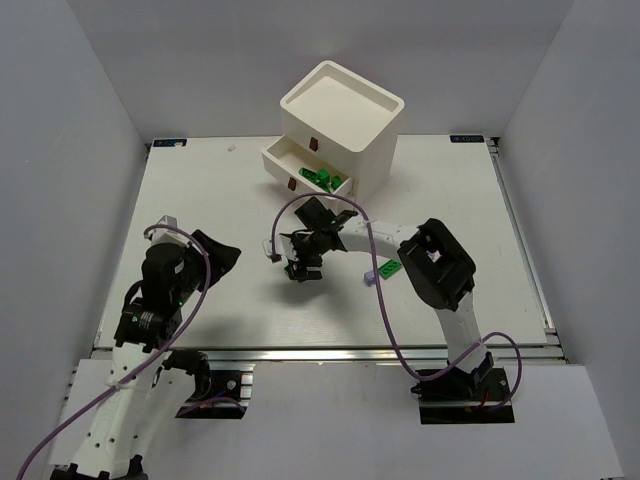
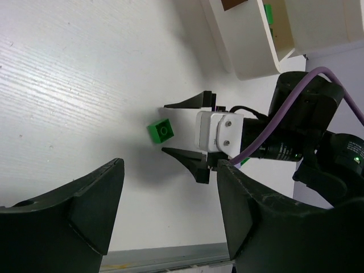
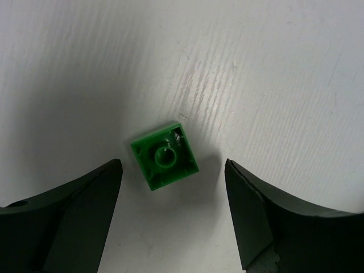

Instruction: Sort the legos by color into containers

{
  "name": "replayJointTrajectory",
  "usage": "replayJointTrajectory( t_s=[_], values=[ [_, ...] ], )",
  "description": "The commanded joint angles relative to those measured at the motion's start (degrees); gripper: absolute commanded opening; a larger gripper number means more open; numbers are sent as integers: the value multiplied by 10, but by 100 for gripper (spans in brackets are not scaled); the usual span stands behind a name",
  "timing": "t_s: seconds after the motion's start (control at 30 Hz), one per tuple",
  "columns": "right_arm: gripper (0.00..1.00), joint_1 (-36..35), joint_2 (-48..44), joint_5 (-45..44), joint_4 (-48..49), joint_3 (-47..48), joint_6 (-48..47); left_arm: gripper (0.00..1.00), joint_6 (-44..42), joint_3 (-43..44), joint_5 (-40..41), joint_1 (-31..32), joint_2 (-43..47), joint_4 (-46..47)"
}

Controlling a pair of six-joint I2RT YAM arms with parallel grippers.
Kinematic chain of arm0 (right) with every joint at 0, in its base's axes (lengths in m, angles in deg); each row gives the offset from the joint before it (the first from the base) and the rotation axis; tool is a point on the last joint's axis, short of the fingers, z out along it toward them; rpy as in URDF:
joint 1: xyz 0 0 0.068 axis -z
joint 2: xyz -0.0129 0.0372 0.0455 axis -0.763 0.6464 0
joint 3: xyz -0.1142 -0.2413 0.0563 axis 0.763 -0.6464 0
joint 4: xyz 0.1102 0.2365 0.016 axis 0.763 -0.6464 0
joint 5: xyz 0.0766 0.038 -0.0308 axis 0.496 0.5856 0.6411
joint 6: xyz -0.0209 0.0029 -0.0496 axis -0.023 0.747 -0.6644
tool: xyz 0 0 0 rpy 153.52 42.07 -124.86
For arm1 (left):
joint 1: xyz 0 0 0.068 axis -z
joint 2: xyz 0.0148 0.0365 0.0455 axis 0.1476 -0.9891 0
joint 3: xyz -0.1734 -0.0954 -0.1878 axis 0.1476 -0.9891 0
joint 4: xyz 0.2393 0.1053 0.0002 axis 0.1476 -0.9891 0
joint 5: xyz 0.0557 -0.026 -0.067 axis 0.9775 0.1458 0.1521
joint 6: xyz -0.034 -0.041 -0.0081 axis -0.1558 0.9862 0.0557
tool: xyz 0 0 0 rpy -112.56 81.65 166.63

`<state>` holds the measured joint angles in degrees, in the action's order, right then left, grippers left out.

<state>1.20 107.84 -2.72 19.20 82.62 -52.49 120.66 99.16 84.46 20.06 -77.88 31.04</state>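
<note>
Right arm: stretched left across the bench (image 1: 200, 190), my right fingers (image 1: 304, 268) pointing down, apart, straddling one green brick (image 3: 165, 162) without touching it. Left arm: folded and raised, left fingers (image 1: 224, 256) apart, empty. Lower drawer: open, contents partly hidden.

Two arms working here, left arm (image 1: 160, 290) and right arm (image 1: 437, 268). One white cabinet (image 1: 350, 110), two dark pulls (image 1: 313, 145). Loose on the table (image 1: 200, 200): one green brick (image 3: 165, 162), one lime brick (image 1: 388, 268), one lavender brick (image 1: 370, 277).
</note>
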Motion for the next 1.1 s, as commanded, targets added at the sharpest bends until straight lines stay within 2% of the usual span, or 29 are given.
replayJointTrajectory(
  t_s=[0.0, 0.2, 0.3, 0.33, 0.43, 0.53, 0.67, 0.83, 1.07],
  values=[
    [78, -6, 22, -11, 1, 26, -29, 76, 19, -5, 14, -1, 12, -36],
    [68, -7, 38, 13, -37, 47, -76, 76, 27, -11, 14, -1, 26, -59],
    [54, -8, 43, 27, -64, 59, -97, 76, 34, -18, 14, -1, 38, -66],
    [43, -7, 43, 30, -72, 61, -101, 76, 37, -20, 14, -1, 41, -67],
    [22, -4, 32, 47, -92, 55, -106, 76, 49, -35, 14, -1, 54, -65],
    [13, -2, 0, 60, -81, 29, -86, 76, 59, -53, 8, -1, 66, -57],
    [8, 10, -67, 72, -45, 5, 0, 76, 63, -72, -2, -1, 68, -46],
    [4, 31, -138, 48, -6, 24, 94, 76, 69, -93, -19, -1, 63, -24],
    [0, 67, -159, -87, 35, 109, 175, 76, 76, -116, -45, -1, 54, 16]
  ],
)
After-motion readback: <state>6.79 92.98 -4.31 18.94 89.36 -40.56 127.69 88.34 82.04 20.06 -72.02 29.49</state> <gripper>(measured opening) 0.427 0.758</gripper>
